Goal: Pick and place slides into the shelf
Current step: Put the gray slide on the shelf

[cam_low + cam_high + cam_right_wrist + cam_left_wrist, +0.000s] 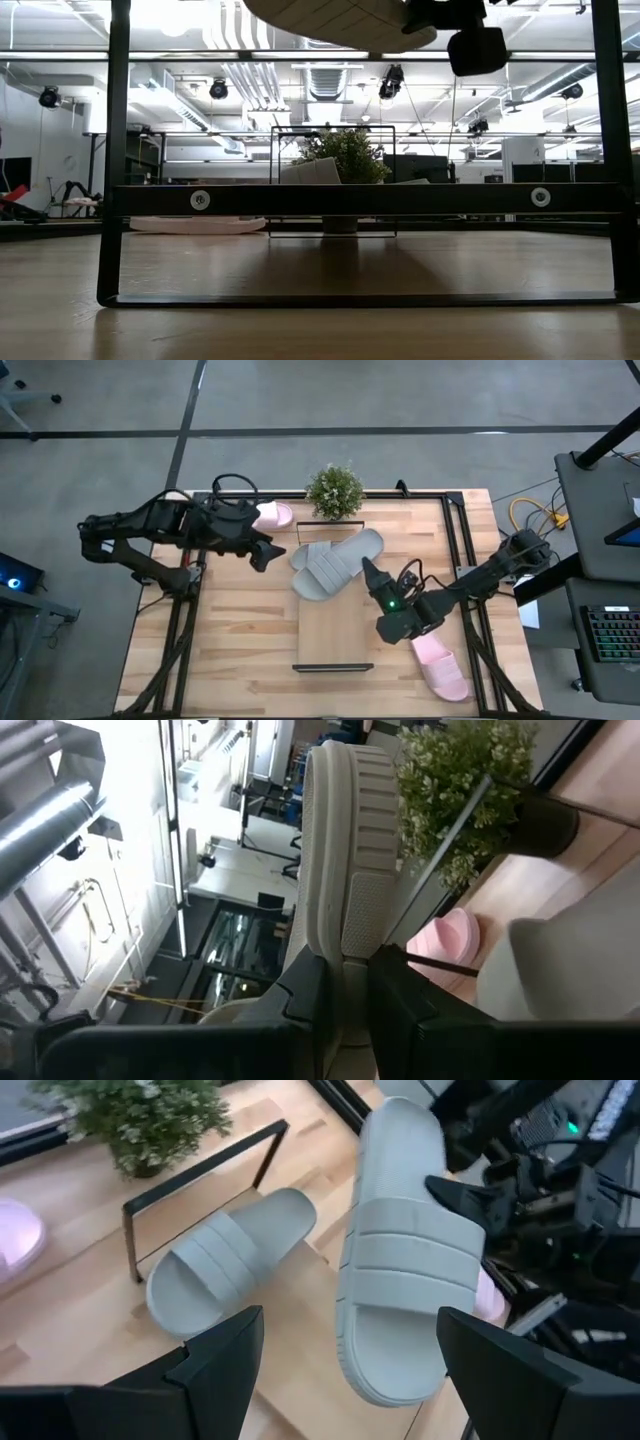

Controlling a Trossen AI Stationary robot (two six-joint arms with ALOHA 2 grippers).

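Gripping a grey slide (pixel 322 568) by its sole edge above the shelf (pixel 334 630), the right claw (pixel 372 573) suits light, bendy foam; left claw (pixel 266 552) gapes empty.

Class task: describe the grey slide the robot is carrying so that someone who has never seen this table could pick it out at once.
Find the small potted green plant at the table's far edge. Just before it, two grey wide-strap slide sandals overlap above the narrow light-wood shelf. Yours is the lifted grey slide, pinched at its edge by the right gripper; its twin lies flat.
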